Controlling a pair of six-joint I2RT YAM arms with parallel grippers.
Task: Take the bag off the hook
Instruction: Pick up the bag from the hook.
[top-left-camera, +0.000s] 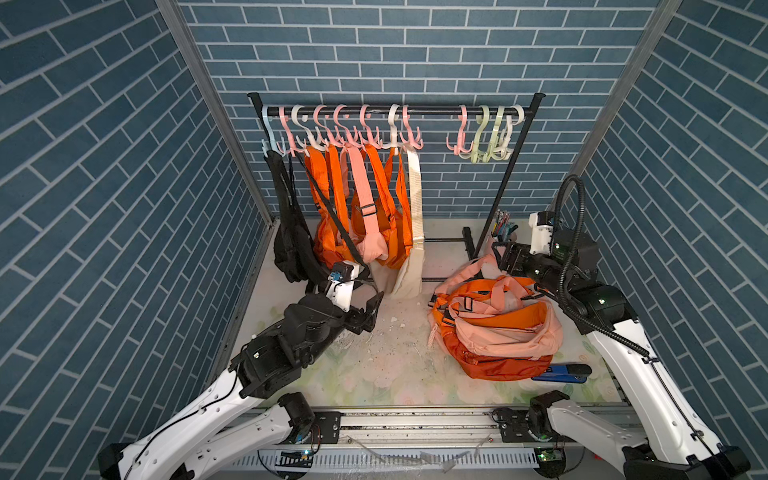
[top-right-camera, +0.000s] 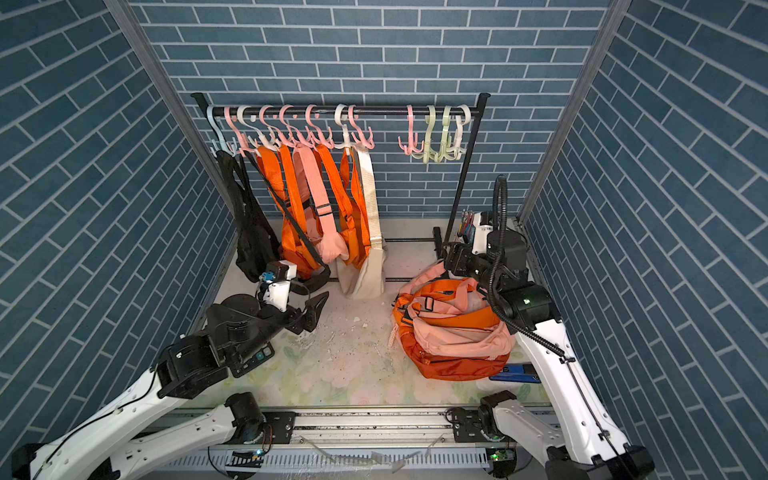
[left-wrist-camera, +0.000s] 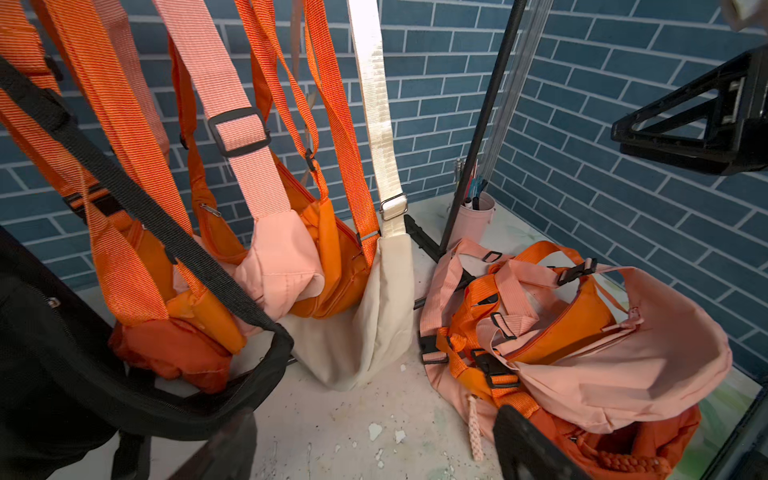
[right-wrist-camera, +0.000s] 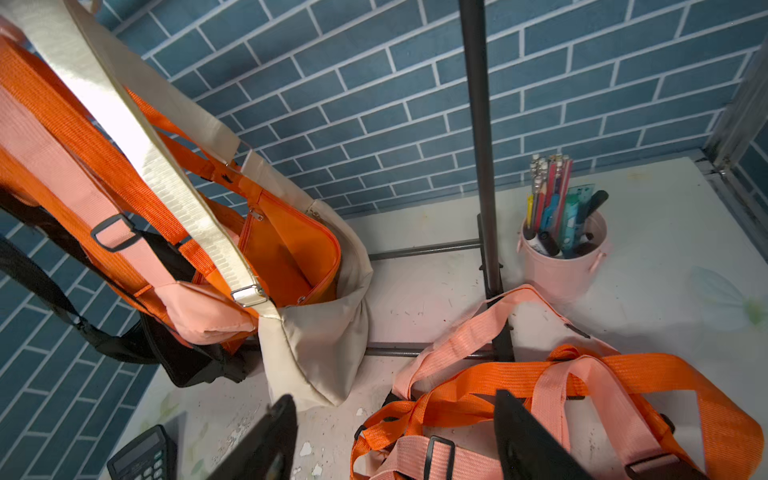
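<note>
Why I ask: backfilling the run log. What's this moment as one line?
left end effector open, empty | right end effector open, empty | cream bag hanging | orange bag on table

The table (top-left-camera: 374, 374) has a pale, flower-printed top, scuffed in the middle and strewn with white chips (top-left-camera: 395, 322). A pile of orange and pink bags (top-left-camera: 494, 328) lies toward its right edge, with a blue hand tool (top-left-camera: 561, 372) just beside it on the near side. A pink cup of pens (right-wrist-camera: 561, 257) stands in the far right corner by the rack's base (top-left-camera: 444, 240). A calculator (top-right-camera: 253, 359) lies near the left edge. The cream bag (top-left-camera: 401, 274) sags onto the top.
</note>
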